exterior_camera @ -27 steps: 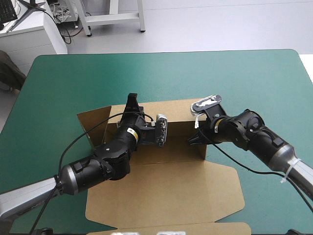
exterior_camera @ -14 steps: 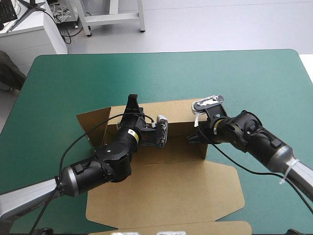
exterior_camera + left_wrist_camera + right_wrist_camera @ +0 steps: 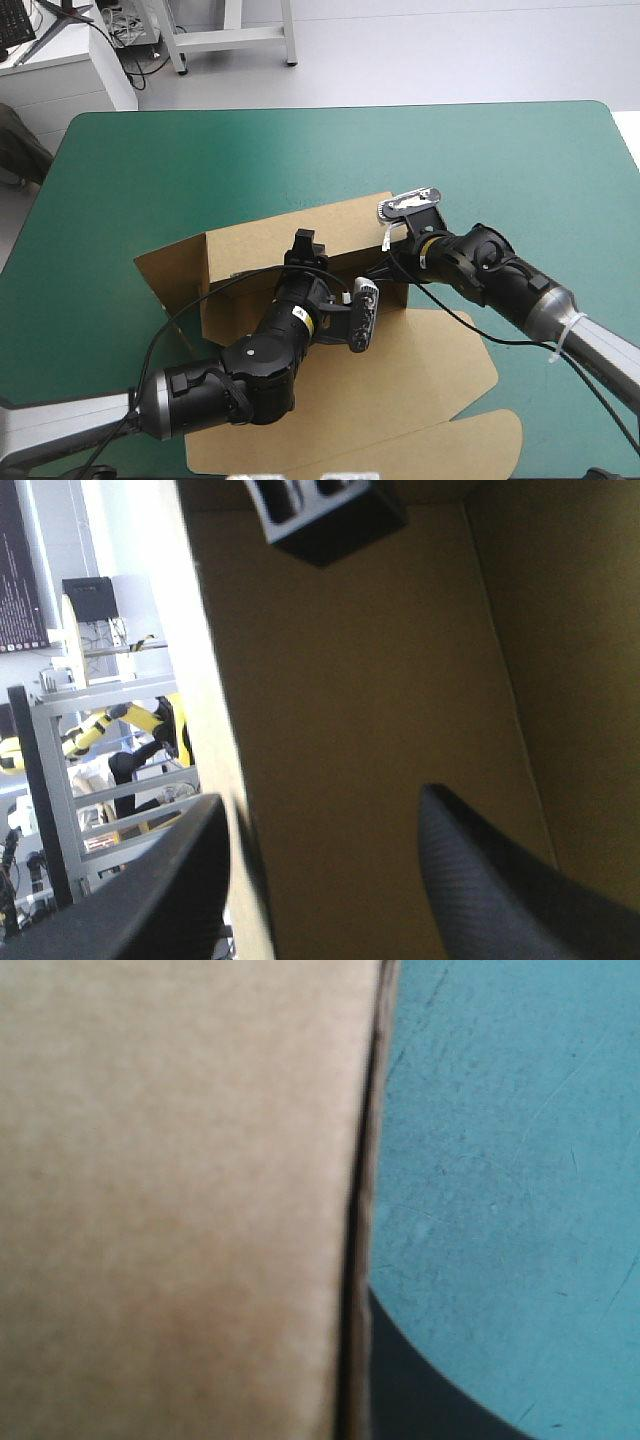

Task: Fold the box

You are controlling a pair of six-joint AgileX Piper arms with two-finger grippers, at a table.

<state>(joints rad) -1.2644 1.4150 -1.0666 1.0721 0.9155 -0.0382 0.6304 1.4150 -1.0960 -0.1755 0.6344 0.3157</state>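
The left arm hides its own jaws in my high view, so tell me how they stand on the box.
Observer: The left gripper is open, jaws astride a raised wall of the box, one inside, one outside.
Operator: Now report the right one.
Observer: The right gripper is shut on a wall's edge; one finger shows, pressed against it on the teal-green cover side.

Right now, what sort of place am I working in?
Likely a robot lab workbench: a teal-green covered table, a partly folded brown box on it, and the left arm and right arm at its walls.
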